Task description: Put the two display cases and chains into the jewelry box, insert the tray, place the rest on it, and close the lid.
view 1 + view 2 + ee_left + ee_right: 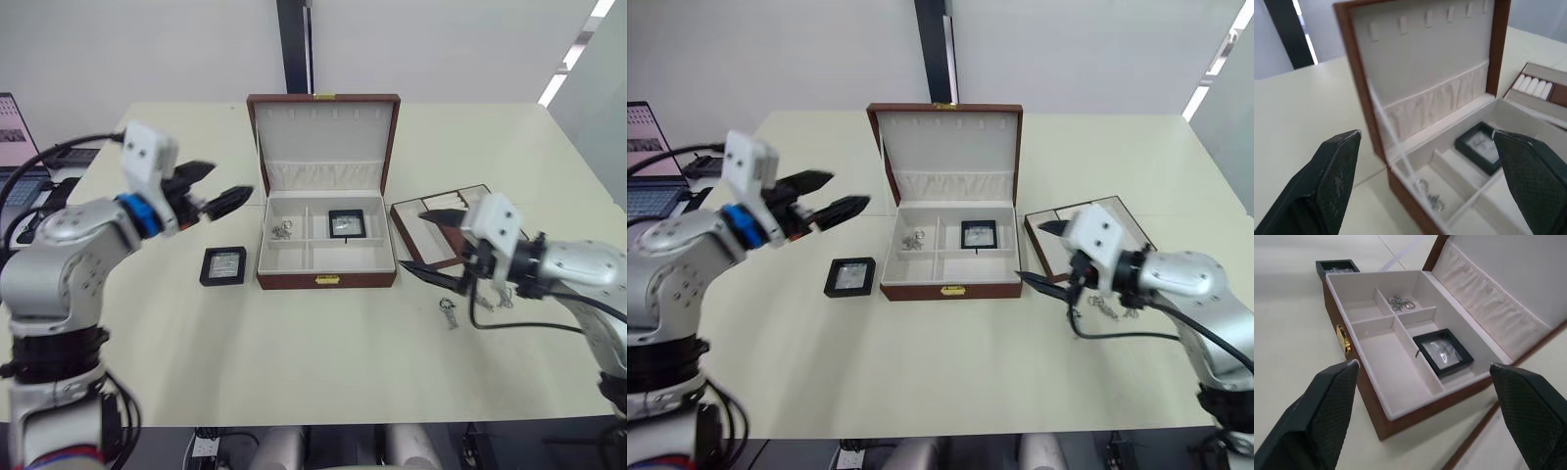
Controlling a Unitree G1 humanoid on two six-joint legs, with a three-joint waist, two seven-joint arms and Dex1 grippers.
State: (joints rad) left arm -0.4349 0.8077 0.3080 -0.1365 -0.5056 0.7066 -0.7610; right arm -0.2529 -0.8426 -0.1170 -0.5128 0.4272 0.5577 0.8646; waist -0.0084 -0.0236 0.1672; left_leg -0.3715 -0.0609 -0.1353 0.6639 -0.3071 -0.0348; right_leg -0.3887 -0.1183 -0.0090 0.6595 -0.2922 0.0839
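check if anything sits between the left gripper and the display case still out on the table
Nothing visible does. The left gripper hangs open above the table, and the display case lies below it beside the jewelry box, with only bare tabletop around it.

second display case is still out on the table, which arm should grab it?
Left, probably. The display case lies on the table left of the jewelry box, just below the open left hand. The open right hand sits across the box, by the tray.

The jewelry box (326, 245) sits mid-surface (294, 352), its lid (323, 142) raised behind. One display case (346, 224) and chains (283, 231) lie inside; the other case (223, 265) lies just left. The tray (431, 235) lies right, loose pieces (450, 311) before it.
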